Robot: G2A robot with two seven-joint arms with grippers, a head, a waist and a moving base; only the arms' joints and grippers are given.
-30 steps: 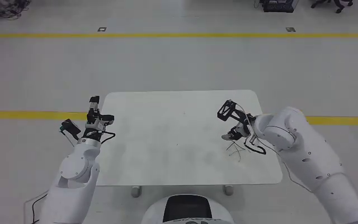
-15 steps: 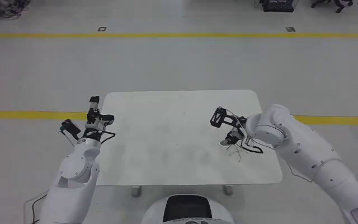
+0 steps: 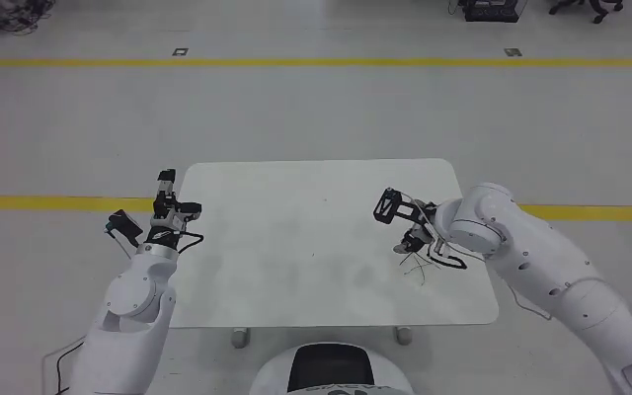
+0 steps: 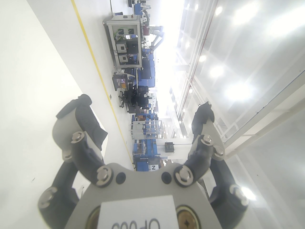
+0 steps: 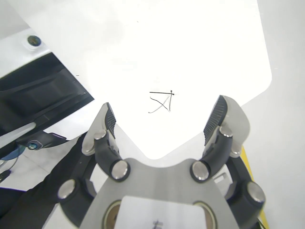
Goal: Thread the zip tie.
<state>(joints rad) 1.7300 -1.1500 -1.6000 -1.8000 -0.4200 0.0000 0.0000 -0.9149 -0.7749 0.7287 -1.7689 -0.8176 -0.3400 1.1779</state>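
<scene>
The right gripper (image 3: 386, 207) hung over the table (image 3: 296, 227) near its right side, its two fingers spread wide with nothing between them. In its own wrist view the ribbed pads (image 5: 215, 117) stood far apart around the gripper (image 5: 164, 107), and the zip tie (image 5: 162, 102) lay on the table (image 5: 190, 36) ahead of the gripper, framed between the two fingers but below them and touching neither. It was a small cluster of thin black strands crossing one another, one straight with a tiny head at its end and the others bent; how many ties made up the cluster could not be told. From above, the zip tie (image 3: 417, 265) lay flat just beside the right wrist, on the robot's side of the gripper's fingertips and close to the table's near right corner.

The left gripper (image 3: 176, 197) stood at the table's left edge, well apart from the zip tie, with the full width of the table between them. Its fingers were also apart and held nothing; its wrist view showed the gripper (image 4: 144, 103) pointing out across the hall, away from the zip tie. A yellow floor line (image 3: 296, 62) ran beyond the table, far from both grippers.
</scene>
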